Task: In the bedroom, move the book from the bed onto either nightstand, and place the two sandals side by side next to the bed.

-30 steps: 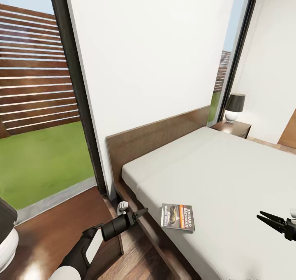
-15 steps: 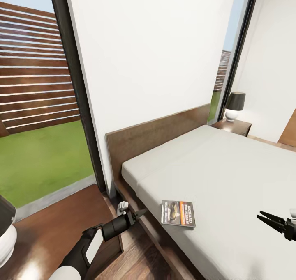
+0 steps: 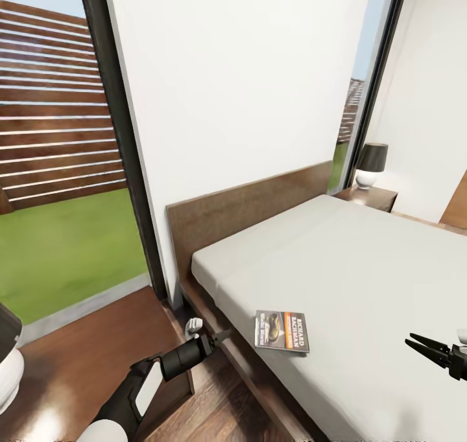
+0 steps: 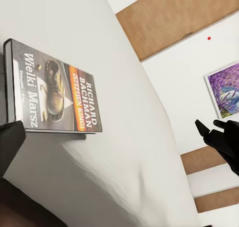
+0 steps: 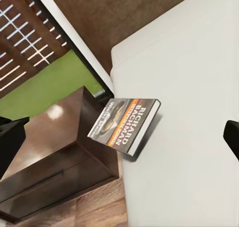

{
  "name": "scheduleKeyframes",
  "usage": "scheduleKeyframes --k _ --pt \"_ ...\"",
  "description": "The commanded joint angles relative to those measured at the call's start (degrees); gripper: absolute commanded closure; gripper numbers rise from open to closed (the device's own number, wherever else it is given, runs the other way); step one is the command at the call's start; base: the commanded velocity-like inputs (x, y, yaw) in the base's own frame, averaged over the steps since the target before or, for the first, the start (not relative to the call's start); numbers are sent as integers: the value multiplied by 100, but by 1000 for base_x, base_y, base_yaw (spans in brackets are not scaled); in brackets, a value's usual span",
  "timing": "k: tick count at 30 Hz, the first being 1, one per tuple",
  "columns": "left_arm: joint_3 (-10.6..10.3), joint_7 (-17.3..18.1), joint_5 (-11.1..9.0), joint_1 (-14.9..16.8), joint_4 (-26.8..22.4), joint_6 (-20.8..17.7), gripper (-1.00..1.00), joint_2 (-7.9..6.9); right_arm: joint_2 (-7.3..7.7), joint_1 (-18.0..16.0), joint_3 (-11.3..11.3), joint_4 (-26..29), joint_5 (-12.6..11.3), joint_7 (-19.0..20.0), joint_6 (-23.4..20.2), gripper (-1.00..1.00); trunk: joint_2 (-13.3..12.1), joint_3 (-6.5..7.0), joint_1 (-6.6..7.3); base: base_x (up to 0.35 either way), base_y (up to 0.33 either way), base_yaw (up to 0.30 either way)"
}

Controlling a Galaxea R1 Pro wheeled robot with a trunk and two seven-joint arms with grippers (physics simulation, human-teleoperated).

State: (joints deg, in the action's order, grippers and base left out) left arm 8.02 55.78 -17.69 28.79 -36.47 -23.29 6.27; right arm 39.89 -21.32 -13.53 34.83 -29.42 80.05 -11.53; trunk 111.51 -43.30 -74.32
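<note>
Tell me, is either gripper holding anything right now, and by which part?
Nothing is held. The left gripper and right gripper are both open and empty, and the book lies flat on the bed, between them.

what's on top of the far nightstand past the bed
A lamp with a dark shade and white base stands on the far nightstand. The rest of its top looks bare, though the mattress hides its near edge.

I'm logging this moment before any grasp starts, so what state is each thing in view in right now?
book: lying flat, cover up, near the mattress edge, ungrasped.
bed: bare mattress, holding the book.
near nightstand: drawer shut.
far nightstand: a lamp standing on it.
lamp: upright.
left end effector: beside the bed's edge, holding nothing.
right end effector: open, over the mattress, holding nothing.
</note>
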Motion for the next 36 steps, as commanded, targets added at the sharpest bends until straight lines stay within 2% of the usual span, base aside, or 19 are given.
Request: scheduleKeyframes --k 1,27,33,36 --pt "24 21 -7 4 0 -53 -100 6 1 -4 -1 -2 -20 19 -60 -100 44 -24 -22 0 0 0" --pt "27 21 -7 4 0 -53 -100 4 1 -4 -1 -2 -20 19 -60 -100 1087 -491 -593 0 0 0" --pt "70 21 -39 4 1 -87 -100 -16 1 -4 -1 -2 -20 19 -60 -100 1087 -491 -593 0 0 0" --pt "78 21 -145 9 -3 -190 -100 -22 1 -4 -1 -2 -20 19 -60 -100 1087 -491 -593 0 0 0"
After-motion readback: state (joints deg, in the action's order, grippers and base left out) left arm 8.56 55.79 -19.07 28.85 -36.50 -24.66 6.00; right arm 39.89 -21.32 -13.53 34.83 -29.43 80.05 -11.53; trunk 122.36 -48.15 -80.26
